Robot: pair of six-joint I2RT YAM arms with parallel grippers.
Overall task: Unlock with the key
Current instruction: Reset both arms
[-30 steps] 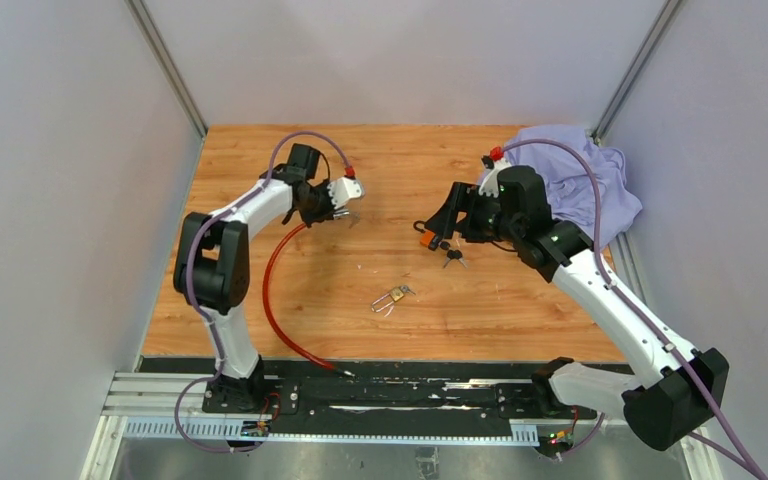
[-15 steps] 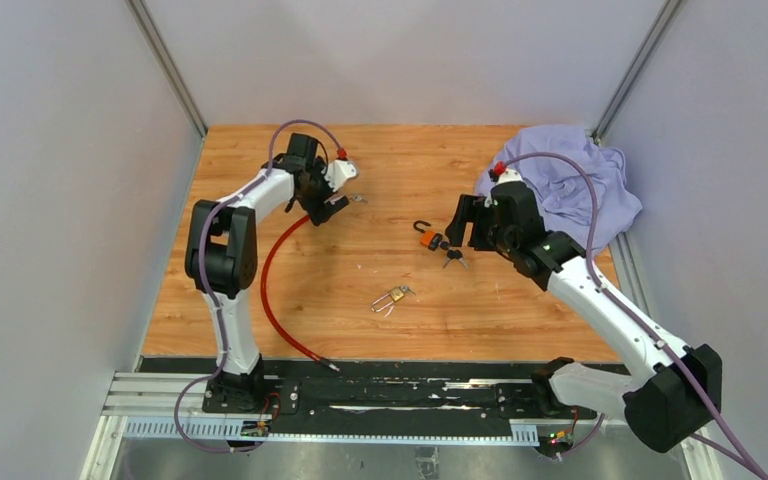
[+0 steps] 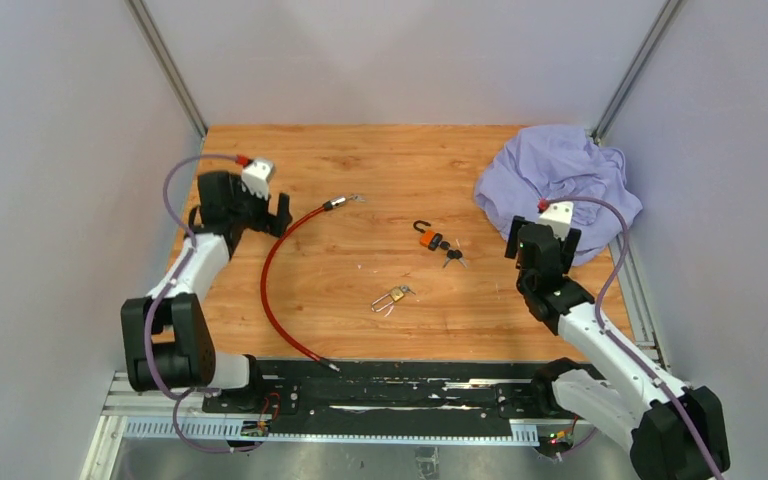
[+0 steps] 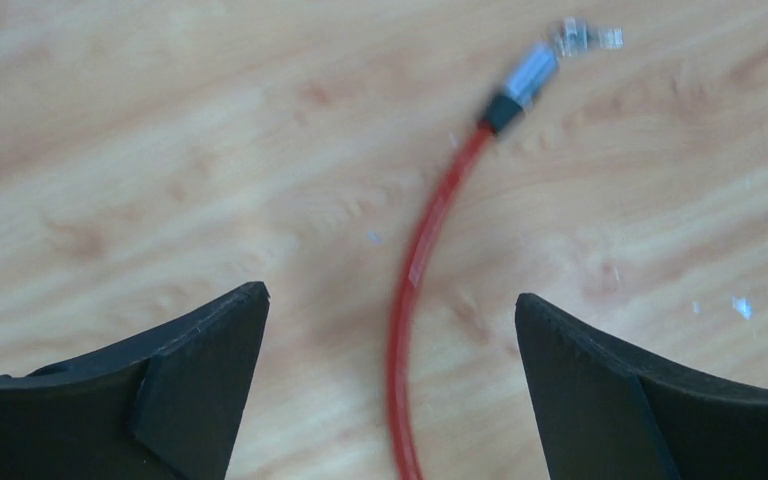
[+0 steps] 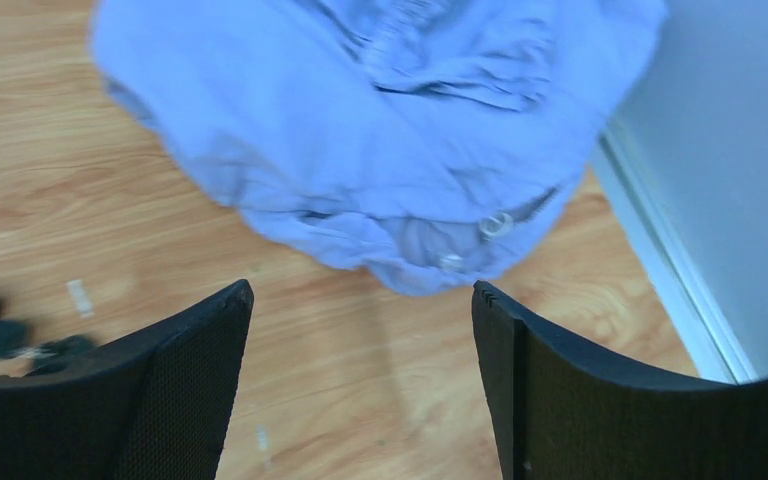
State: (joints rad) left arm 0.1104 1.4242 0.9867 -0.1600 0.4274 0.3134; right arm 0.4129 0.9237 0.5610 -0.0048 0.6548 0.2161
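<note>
The left claw (image 4: 388, 296) gapes wide over the red coated cable (image 4: 408, 300), the right claw (image 5: 360, 286) wide before the crumpled lilac cloth (image 5: 380, 120), both empty.

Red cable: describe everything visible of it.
The red cable is thin and glossy, seemingly plastic-coated, lying loose on the wooden table in one wide bow. Its far end carries a black collar and a silvery metal tip; its near end stops by the black rail at the arms' bases. In the left wrist view it lies below the gap between the open left fingers, untouched. Nothing holds it.
</note>
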